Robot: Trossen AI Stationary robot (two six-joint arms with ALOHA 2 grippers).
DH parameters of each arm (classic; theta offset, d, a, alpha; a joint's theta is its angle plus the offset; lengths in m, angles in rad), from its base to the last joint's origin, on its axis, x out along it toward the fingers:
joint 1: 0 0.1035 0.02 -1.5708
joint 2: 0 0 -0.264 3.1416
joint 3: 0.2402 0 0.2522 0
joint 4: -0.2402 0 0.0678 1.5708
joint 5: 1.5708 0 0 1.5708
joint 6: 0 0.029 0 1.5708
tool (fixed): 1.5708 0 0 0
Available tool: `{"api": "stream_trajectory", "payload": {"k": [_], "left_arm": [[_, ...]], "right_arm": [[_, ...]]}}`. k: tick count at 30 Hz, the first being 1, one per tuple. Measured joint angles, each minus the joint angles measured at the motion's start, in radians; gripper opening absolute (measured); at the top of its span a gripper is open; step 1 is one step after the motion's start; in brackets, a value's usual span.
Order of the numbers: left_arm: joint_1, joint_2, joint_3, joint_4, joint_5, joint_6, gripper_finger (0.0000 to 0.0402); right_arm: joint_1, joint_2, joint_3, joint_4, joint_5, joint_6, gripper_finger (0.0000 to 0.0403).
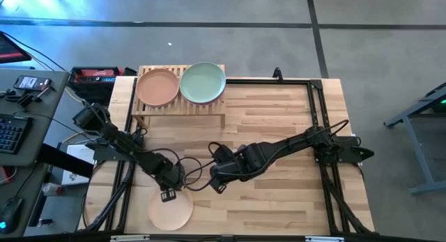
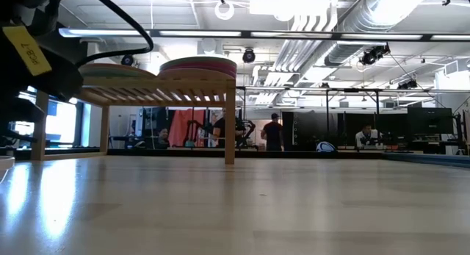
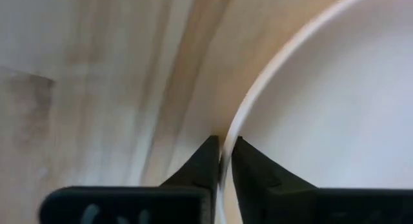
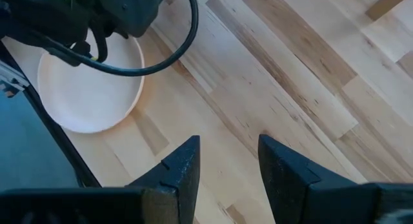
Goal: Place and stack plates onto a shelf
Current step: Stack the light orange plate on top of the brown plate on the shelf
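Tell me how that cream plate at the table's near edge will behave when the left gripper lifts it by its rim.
The cream plate looks stiff, so it probably won't flex. The left gripper pinches only its thin rim, so the plate may sag or swing from that one edge. Its matte surface suggests fair grip, yet so narrow a hold could slip.

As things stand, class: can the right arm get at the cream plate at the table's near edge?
Probably not cleanly. The left gripper is pinching the cream plate by its rim, its arm above it, between it and the open right gripper.

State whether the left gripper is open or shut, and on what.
Shut: the left gripper pinches the rim of the cream plate, one finger on each side.
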State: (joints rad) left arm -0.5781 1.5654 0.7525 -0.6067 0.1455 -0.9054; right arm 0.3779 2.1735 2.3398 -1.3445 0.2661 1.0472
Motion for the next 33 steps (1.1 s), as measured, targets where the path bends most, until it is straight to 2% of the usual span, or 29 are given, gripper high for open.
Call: {"api": "stream_trajectory", "payload": {"k": [3, 13, 25, 33], "left_arm": [[-0.002, 0.000, 0.000, 0.001, 0.014, 0.001, 0.0006], [-0.001, -0.059, -0.002, -0.055, 0.060, 0.017, 0.0003], [0.042, -0.314, -0.002, -0.234, 0.040, -0.038, 0.0003], [0.133, -0.510, -0.001, -0.318, 0.015, -0.062, 0.0003]], "right_arm": [[0.000, 0.000, 0.000, 0.000, 0.003, 0.000, 0.0135], [0.000, 0.000, 0.000, 0.000, 0.016, 0.000, 0.0135], [-0.003, 0.000, 0.000, -0.002, 0.041, 0.000, 0.0135], [-0.026, 0.000, 0.000, -0.005, 0.066, -0.058, 0.0135]]}}
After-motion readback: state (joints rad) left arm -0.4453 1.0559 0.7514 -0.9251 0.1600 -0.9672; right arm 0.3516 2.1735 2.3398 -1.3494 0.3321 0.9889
